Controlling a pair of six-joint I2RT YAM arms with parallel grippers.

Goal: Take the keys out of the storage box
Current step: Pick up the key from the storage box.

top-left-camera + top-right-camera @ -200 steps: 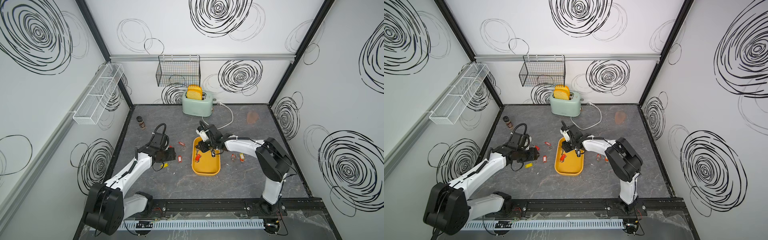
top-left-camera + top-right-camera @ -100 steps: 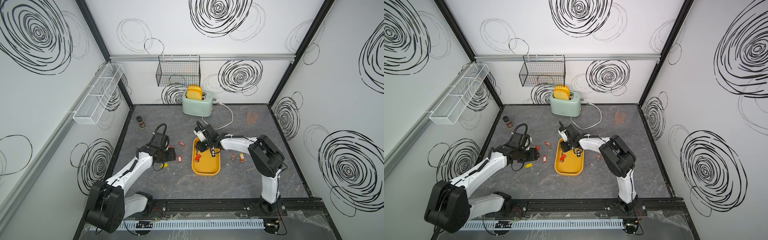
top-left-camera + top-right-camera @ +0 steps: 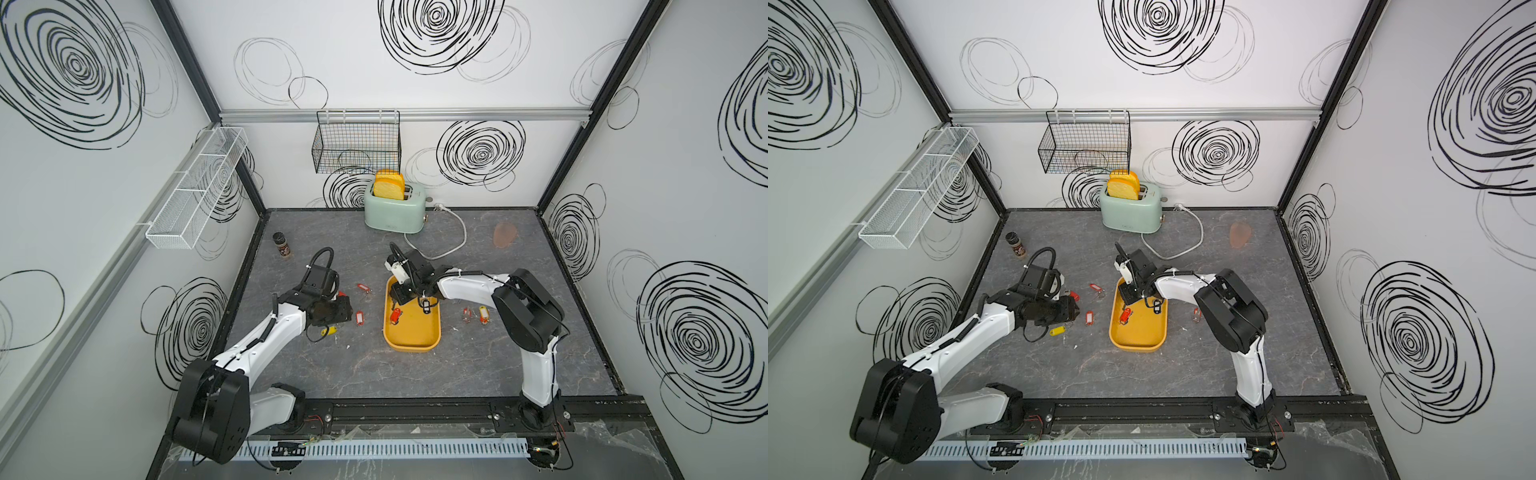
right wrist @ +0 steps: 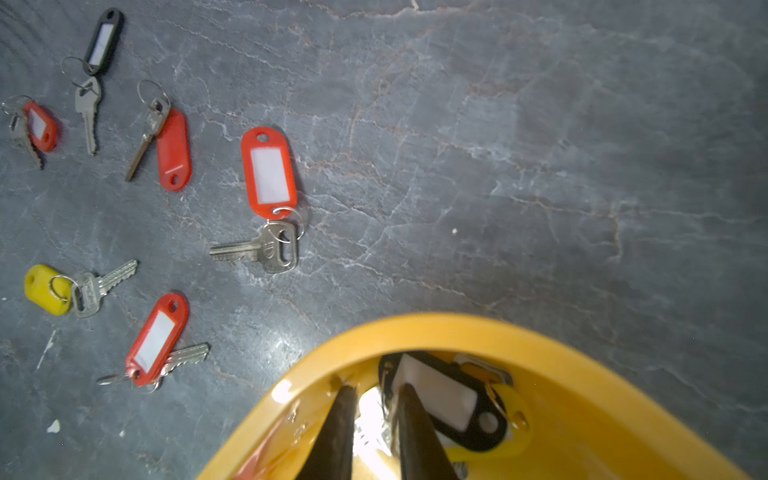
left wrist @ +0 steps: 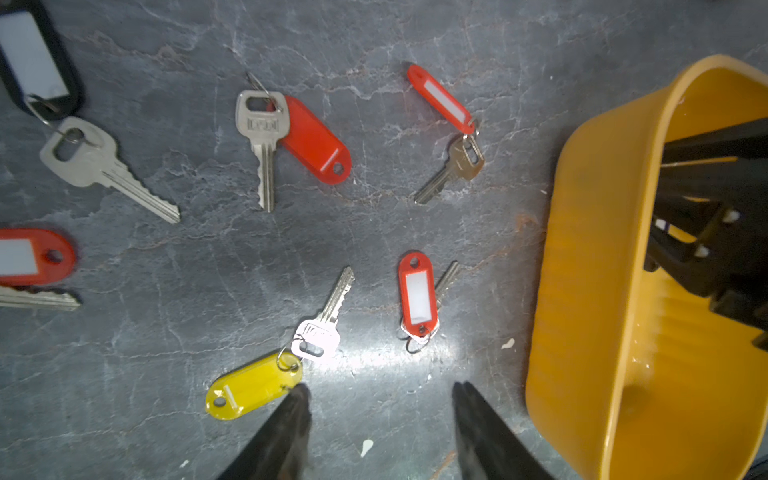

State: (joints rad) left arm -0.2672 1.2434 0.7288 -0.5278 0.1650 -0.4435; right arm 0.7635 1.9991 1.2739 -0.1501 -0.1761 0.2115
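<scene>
The mustard-yellow storage box [image 3: 415, 336] [image 3: 1138, 337] lies mid-table. Inside it are a red-tagged key [image 3: 395, 316] and a black-tagged key [image 3: 425, 308] [image 4: 453, 395], the latter lying on a yellow tag [image 4: 513, 440]. My right gripper [image 3: 397, 297] [image 4: 376, 388] reaches into the box's far end. Its jaws stand a narrow gap apart beside the black tag, with glare between them. My left gripper [image 3: 347, 313] [image 5: 380, 388] hangs open over the table left of the box, next to a yellow-tagged key [image 5: 253, 386]. Several keys [image 5: 316, 141] lie on the table there.
Two more tagged keys [image 3: 473, 314] lie right of the box. A mint toaster [image 3: 395, 210] with its cord [image 3: 455, 245] stands at the back. A spice jar [image 3: 281, 245] is at the back left. A black wire basket [image 3: 357, 145] and a white mesh basket [image 3: 199, 187] hang on the walls.
My right gripper has shifted slightly towards the box's far left end and its jaws have narrowed. The left arm has not moved.
</scene>
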